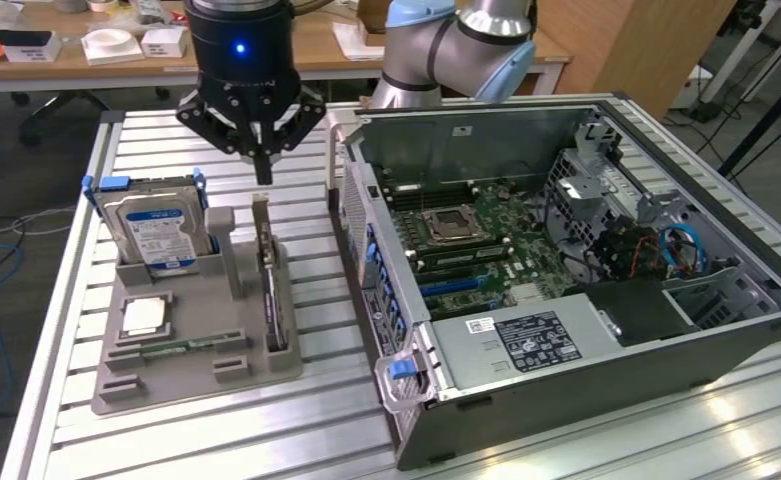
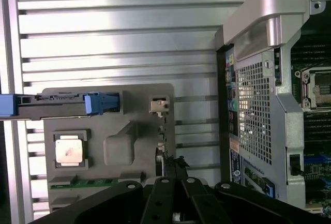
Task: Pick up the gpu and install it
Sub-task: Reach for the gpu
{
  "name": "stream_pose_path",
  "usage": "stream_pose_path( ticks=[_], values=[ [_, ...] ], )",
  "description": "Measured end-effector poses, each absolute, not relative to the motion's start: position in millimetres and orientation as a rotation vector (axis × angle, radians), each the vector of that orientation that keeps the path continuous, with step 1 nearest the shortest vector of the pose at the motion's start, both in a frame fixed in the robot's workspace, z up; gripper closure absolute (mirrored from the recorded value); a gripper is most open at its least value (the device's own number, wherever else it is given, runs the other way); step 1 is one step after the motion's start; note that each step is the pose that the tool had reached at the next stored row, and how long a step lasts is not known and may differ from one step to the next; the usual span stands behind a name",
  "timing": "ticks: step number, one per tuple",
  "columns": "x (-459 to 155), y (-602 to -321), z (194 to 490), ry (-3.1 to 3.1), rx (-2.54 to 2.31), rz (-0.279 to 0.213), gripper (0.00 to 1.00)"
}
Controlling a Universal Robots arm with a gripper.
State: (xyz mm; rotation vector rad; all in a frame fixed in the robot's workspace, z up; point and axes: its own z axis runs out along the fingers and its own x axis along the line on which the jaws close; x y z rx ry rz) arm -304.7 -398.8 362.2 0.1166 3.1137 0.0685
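The open computer case (image 1: 564, 250) is lying on its side on the slatted tabletop (image 1: 70, 300), with its near wall just beside the grey holder (image 1: 190, 375). A card being carried across too low could be catching that wall or the blue tab (image 1: 401, 370) at its corner. In the holder the hard drive (image 1: 157, 225) is standing upright near the gpu (image 1: 270, 285). The gpu is sitting on edge in a narrow slot along the holder's case-side edge and is not yet gripped. The gripper (image 1: 263, 176) is hanging just above the card's far end, its jaws pressed together and holding nothing. Descending like this, the tips would likely be striking the card's top edge rather than straddling it, which risks bending the board or jolting the holder. A grip taken so near one end may also be letting the thin card pivot and sag. Any such jolt could be disturbing the processor (image 1: 143, 315) and the memory stick (image 1: 177, 347) lying loose in their recesses.
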Motion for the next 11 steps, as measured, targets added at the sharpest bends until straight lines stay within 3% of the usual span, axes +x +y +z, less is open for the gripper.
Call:
stream_pose_path(
  ticks=[11],
  values=[
    [-312.0, -398.9, 361.1, 3.114, 0.117, 0.068, 0.89]
  ],
)
